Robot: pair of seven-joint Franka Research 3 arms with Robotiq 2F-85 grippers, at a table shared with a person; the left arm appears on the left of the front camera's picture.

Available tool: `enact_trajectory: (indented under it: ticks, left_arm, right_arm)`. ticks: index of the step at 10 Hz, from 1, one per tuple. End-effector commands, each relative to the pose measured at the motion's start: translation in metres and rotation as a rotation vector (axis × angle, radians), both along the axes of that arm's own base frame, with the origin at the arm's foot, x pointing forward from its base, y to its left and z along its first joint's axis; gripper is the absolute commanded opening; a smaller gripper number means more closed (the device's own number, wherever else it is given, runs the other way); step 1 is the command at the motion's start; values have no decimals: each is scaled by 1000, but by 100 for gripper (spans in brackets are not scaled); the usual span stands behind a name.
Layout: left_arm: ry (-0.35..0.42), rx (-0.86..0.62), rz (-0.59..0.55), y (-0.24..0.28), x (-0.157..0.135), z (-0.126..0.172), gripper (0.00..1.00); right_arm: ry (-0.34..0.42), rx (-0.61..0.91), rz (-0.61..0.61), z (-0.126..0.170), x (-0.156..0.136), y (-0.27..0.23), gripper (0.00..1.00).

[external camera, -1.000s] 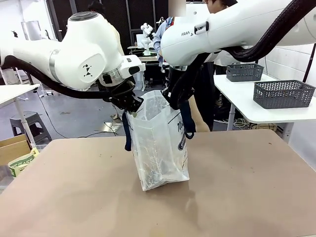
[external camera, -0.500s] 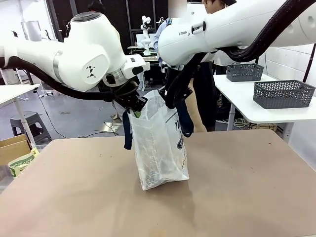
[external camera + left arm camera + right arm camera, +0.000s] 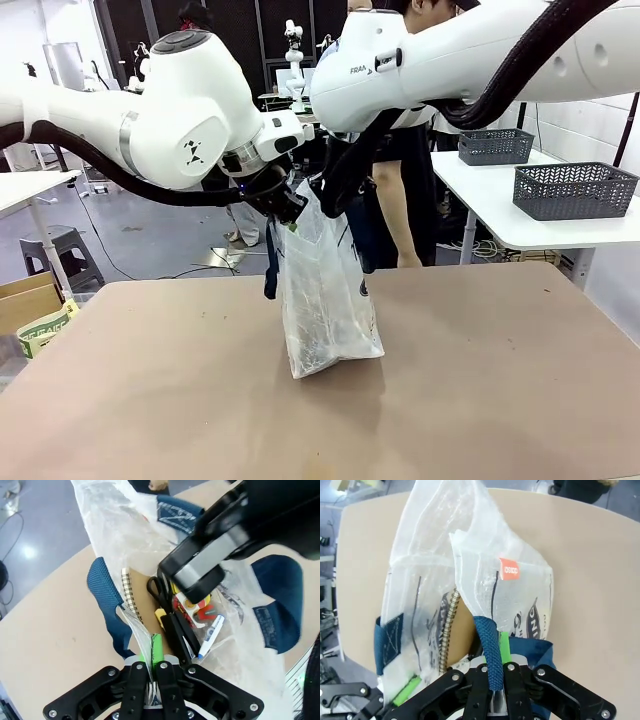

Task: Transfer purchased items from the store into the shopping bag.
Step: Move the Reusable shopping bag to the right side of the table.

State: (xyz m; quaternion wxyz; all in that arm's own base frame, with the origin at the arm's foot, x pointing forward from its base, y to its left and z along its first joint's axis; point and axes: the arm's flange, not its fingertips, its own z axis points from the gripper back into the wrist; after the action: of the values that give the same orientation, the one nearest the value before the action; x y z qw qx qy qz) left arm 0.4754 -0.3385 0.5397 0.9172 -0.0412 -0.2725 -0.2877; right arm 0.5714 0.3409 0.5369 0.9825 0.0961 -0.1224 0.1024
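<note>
**Bagging nearly done.** I'm pinching my L pincer shut on the clear rim film of the shopping bag, pads together w/ only thin plastic btwn them. My R pincer is clamping tight on the navy strap at the bag's opposite rim.

From the front, L pincer and R pincer are holding the top of the bag up from either side, close together. Its base appears to be resting on the table.

Inside the bag, the flat brown packet, spiral-edged, is standing against the wall. Just beside it are the small colourful pieces, a white pen and black handles.

A person is standing behind the bag, at the table's far side.

I'm judging the loading as approx complete: the goods I can make out are sitting in the bag, and nothing is lying on the table round it. Probably left is drawing the top closed and lifting or handing over. Whether more goods are waiting elsewhere, I can't tell.
</note>
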Motion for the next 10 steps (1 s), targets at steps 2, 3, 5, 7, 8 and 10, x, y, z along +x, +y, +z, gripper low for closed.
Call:
enact_trajectory:
  ticks: [2, 3, 5, 7, 8, 10]
  left_arm:
    - [-52, -37, -27, 1, 0, 5, 0]
    - [-54, -40, -37, 0, 0, 4, 0]
    - [-40, -55, -54, -3, 4, 2, 0]
    - [-44, -64, -49, -7, 10, 1, 0]
    - [-54, -77, -53, -7, 12, 2, 0]
    - [-24, -29, -26, -6, 5, -5, 0]
  right_arm:
    - [-9, 57, -20, 1, 10, 14, 0]
    - [-12, 62, -23, 1, 10, 15, 0]
    - [-22, 78, -26, 1, 12, 17, 0]
    - [-22, 87, -20, 0, 12, 17, 0]
    - [-20, 91, -16, 1, 11, 16, 0]
    - [-15, 93, -20, -1, 11, 12, 0]
